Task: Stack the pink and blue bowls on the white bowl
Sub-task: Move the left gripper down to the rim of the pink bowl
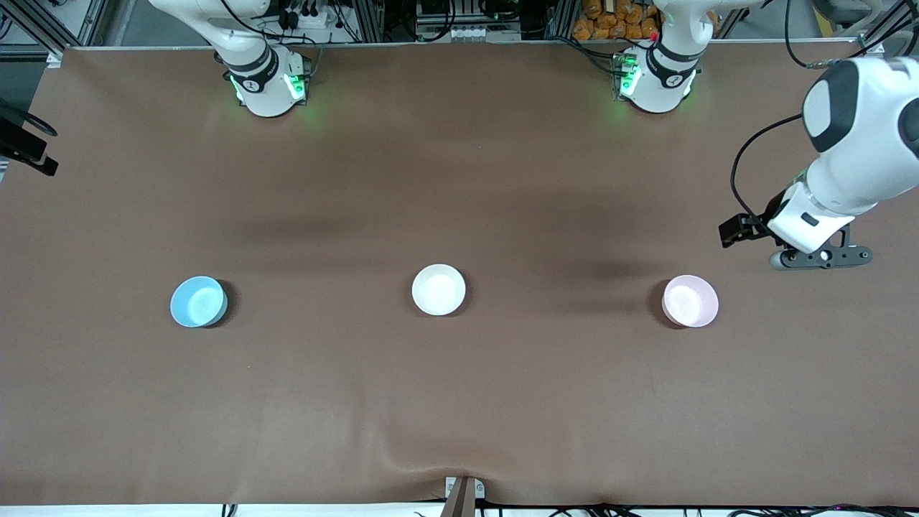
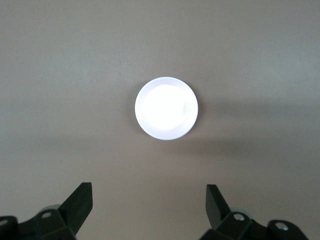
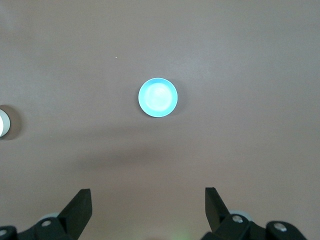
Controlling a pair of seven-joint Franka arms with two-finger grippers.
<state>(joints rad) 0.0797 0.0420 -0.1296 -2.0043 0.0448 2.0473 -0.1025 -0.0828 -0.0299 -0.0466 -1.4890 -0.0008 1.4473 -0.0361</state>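
Three bowls stand in a row on the brown table. The blue bowl [image 1: 198, 301] is toward the right arm's end, the white bowl [image 1: 439, 289] in the middle, and the pink bowl [image 1: 690, 301] toward the left arm's end. My left gripper [image 1: 820, 256] hangs open and empty over bare table beside the pink bowl. The left wrist view [image 2: 149, 192] shows that bowl [image 2: 166, 108] as a bright, almost white disc. My right gripper [image 3: 148, 196] is open, empty and high over the table. It looks down on the blue bowl [image 3: 157, 97], with the white bowl [image 3: 3, 122] at the view's edge.
The brown cloth [image 1: 459, 402] covers the whole table and has a small wrinkle at the edge nearest the front camera. Both arm bases [image 1: 267, 82] stand along the edge farthest from that camera. My right gripper [image 1: 25, 147] sticks in at the right arm's end.
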